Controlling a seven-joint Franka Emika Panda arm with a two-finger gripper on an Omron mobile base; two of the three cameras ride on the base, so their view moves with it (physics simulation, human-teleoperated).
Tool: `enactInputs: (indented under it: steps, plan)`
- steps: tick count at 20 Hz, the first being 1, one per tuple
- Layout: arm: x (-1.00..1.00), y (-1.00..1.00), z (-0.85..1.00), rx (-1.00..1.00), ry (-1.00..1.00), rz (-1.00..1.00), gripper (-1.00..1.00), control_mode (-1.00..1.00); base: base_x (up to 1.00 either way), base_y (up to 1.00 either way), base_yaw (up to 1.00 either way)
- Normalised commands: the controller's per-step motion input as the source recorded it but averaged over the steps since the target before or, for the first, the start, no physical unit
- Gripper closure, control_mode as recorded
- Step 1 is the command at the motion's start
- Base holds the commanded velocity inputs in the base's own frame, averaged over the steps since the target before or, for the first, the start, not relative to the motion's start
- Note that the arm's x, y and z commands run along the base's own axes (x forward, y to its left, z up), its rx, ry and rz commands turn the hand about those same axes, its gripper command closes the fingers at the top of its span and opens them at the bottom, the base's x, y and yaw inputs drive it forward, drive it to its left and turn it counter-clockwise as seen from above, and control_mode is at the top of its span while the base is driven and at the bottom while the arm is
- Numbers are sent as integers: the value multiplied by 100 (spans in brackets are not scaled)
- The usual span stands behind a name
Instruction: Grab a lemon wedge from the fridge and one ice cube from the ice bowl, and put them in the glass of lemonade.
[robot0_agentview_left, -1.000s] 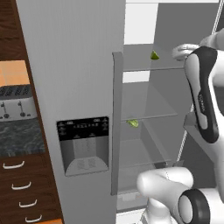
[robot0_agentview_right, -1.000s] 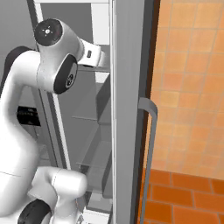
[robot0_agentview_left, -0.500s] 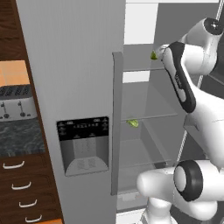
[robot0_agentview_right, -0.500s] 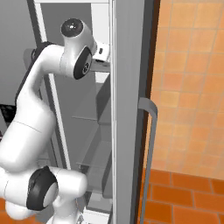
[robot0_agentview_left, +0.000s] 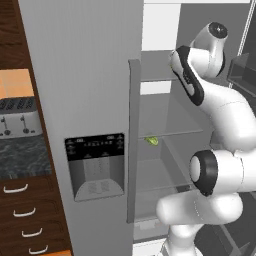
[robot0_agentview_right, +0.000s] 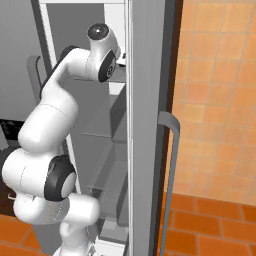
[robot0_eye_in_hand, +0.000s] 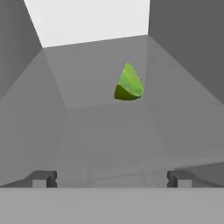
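Over on the far left of the left base view there's a silver toaster (robot0_agentview_left: 19, 117) sitting on a dark speckled counter (robot0_agentview_left: 22, 157), with brown wooden drawers (robot0_agentview_left: 27, 220) and white curved pulls underneath. Next along is the fridge (robot0_agentview_left: 80, 75): its left door is shut and carries the black dispenser panel (robot0_agentview_left: 95, 165), with a long grey vertical handle (robot0_agentview_left: 133, 140) running down the door's edge.

Right of that handle the fridge compartment is open, so you can see glass shelves inside. A small yellow-green wedge (robot0_agentview_left: 152, 141) sits at the middle shelf, close to the handle side. Further right the white arm (robot0_agentview_left: 210, 105) bends up from the lower right and reaches into the upper part of the compartment.

From the right base view the arm climbs from the lower left and its top joint is tucked in at upper-shelf height, right by the edge of the open right door (robot0_agentview_right: 147, 125), which has its own grey handle (robot0_agentview_right: 170, 175). Orange tiled wall and floor are beyond that.

Hand view is the good one: the gripper (robot0_eye_in_hand: 111, 178) has its two dark tips spread wide apart with nothing between them, and the lemon wedge (robot0_eye_in_hand: 128, 84) rests on the grey shelf ahead, pointy end up, slightly right of centre and well apart from the tips.
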Motion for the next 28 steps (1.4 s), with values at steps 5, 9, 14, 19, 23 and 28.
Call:
enactInputs:
  steps: [5,9,14,19,23,28]
  plan:
    - [62,-27,-15,0,8,-5,-100,-100,0,0,0]
    - [54,-28,-11,0,6,-7,-100,-100,0,0,0]
    - [67,-2,-8,0,2,-4,-100,-100,0,0,0]
    - [49,0,-23,0,1,0,-100,-100,0,0,0]
    - [50,-1,-24,0,1,0,-100,-100,0,0,0]
    - [57,-2,-4,0,0,-1,-100,-100,0,0,0]
